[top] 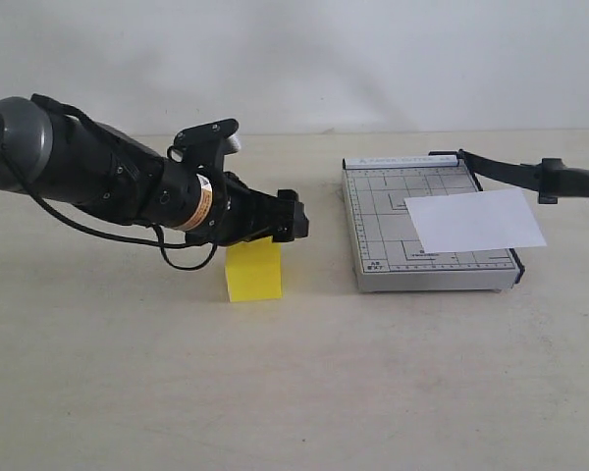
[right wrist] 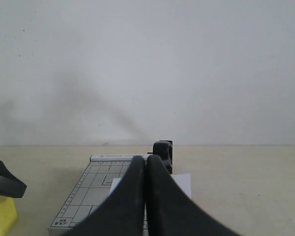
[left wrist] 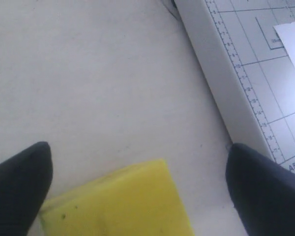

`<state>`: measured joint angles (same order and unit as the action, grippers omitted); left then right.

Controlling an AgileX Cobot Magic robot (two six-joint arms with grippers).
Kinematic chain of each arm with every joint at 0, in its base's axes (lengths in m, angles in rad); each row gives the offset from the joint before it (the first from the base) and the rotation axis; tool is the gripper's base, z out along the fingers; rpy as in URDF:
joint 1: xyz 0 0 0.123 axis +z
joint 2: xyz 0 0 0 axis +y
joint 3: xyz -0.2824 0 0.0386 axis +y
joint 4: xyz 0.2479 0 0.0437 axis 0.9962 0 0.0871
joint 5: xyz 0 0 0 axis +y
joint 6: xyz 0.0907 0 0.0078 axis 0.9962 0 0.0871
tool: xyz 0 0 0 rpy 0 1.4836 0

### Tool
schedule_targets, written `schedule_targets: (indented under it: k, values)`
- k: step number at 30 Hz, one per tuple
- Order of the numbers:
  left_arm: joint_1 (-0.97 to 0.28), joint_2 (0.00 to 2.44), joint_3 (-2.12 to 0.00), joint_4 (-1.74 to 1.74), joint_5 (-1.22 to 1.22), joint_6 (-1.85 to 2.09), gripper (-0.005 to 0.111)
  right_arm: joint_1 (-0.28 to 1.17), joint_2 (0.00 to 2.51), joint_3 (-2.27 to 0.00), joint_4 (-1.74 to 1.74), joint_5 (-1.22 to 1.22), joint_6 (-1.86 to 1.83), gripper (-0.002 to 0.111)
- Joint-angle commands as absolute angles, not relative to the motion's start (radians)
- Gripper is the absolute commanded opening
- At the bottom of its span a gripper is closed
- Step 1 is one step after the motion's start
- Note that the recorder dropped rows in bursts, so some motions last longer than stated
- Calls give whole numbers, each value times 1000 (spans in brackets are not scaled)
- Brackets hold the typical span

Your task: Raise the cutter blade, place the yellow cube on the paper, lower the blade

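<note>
Beige tabletop: left gripper (left wrist: 137,152) straddles the yellow cube (left wrist: 118,201), fingers spread. An off-centre squeeze could twist it. Right gripper (right wrist: 146,162) is pressed together.

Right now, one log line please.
left gripper open over cube | cube on table | paper on cutter | blade raised | right gripper shut

one yellow cube (top: 253,272), one white paper (top: 479,220), one cutter blade (top: 498,166), one grey cutter base (top: 378,211)
</note>
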<state>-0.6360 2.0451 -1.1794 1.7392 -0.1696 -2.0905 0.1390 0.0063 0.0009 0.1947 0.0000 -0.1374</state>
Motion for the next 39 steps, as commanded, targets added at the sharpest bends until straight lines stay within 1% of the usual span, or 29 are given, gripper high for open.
schedule_targets:
  k: [1, 2, 4, 12, 14, 18, 20, 30, 35, 39]
  values:
    - [-640, 2036, -1181, 1744, -216, -2101, 69, 137, 0, 0, 196, -6, -139, 0]
    - [-638, 2036, -1181, 1744, -247, -2083, 63, 137, 0, 0, 196, -6, -139, 0]
    - [-638, 2036, -1181, 1744, -273, -2070, 58, 137, 0, 0, 196, -6, -139, 0]
    - [-638, 2036, -1181, 1744, -298, -2069, 58, 137, 0, 0, 196, -6, -139, 0]
    - [-638, 2036, -1181, 1744, -298, -2069, 61, 137, 0, 0, 196, -6, -139, 0]
    - [-638, 2031, -1181, 1744, -332, -2077, 77, 137, 0, 0, 196, -6, -139, 0]
    - [-638, 2031, -1181, 1744, -361, -2099, 81, 137, 0, 0, 196, -6, -139, 0]
    - [-633, 2012, -1181, 1744, -408, -2018, 81, 137, 0, 0, 196, -6, -139, 0]
    - [-601, 1951, -1181, 1744, -434, -2012, 81, 137, 0, 0, 196, -6, -139, 0]
    - [-574, 1908, -1181, 1744, -455, -2102, 81, 137, 0, 0, 196, -6, -139, 0]
